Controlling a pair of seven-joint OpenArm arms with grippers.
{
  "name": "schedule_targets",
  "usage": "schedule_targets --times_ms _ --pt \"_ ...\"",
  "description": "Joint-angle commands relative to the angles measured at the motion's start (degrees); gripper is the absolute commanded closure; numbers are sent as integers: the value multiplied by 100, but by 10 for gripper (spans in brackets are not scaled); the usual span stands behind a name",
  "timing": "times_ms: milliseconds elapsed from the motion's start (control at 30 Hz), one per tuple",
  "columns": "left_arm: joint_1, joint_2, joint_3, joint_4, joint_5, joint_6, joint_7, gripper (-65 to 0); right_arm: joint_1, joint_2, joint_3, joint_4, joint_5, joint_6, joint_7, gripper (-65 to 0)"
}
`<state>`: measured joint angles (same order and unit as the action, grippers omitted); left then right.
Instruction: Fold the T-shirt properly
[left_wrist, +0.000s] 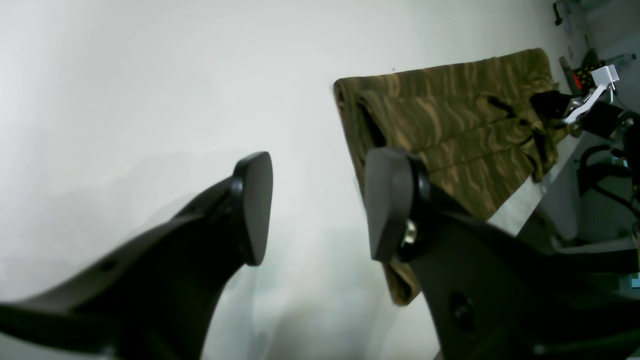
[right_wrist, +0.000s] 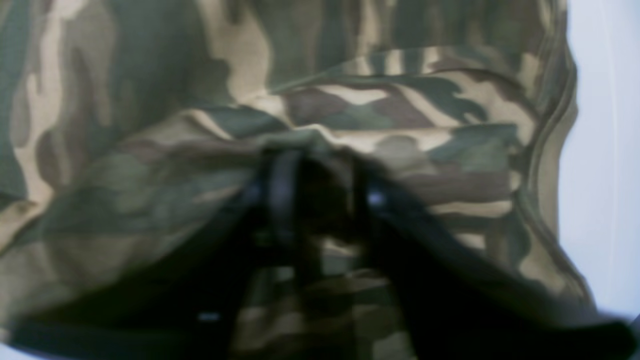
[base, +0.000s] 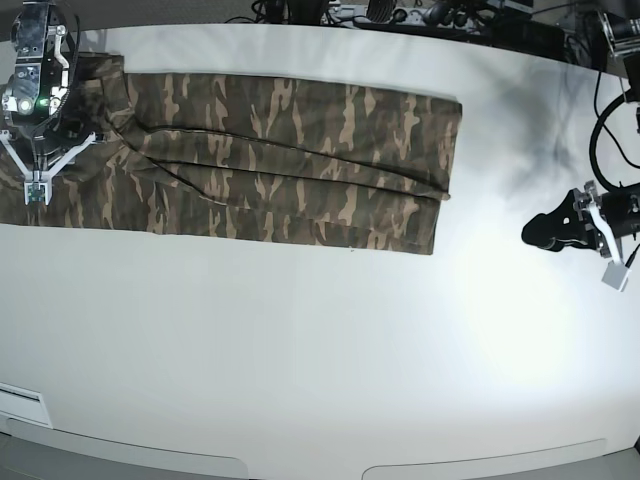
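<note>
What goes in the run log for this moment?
shirt: folded into long strip on table | right gripper: at shirt's end, grip unclear | left gripper: open, empty, off shirt

T-shirt (base: 290, 160) flat on table (base: 300, 360), far-left; left hand (base: 540, 235) well right.

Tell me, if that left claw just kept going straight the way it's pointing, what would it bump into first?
Probably nothing but the bare white table. The left gripper stands open, empty, aimed at bare tabletop, with the camouflage T-shirt off to one side. Depth is hard to judge, so this is a guess.
</note>
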<state>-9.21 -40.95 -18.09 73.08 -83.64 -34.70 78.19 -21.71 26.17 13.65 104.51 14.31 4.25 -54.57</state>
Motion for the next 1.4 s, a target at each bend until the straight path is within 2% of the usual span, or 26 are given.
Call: schedule_targets --times_ms 0,67,400,667,867,1000,1167,1367 --pt "-94 -164 -68 79 -136 26 -31 -317 17 50 0 144 50 61 -59 -291" --pt "-63 -160 -68 79 -136 24 -37 -317 13 50 2 262 4 59 -68 -324" --pt "391 -155 -68 81 -136 94 -238 -317 76 50 2 302 -129 20 -90 -324" --pt "702 37 -9 85 -136 149 -341 -317 74 50 0 302 -131 22 -94 -324" --pt "695 50 391 85 -129 254 -573 -316 72 48 0 302 -282 13 -96 -324" --pt "643 114 789 85 216 354 -754 -316 74 35 0 302 -315 -46 -98 -324" --pt "614 249 1027 85 793 702 -1034 -316 57 -63 2 302 -605 -116 -190 -324" --pt "457 323 1419 85 804 715 -1049 -316 57 -175 0 302 -752 -153 -229 -324"
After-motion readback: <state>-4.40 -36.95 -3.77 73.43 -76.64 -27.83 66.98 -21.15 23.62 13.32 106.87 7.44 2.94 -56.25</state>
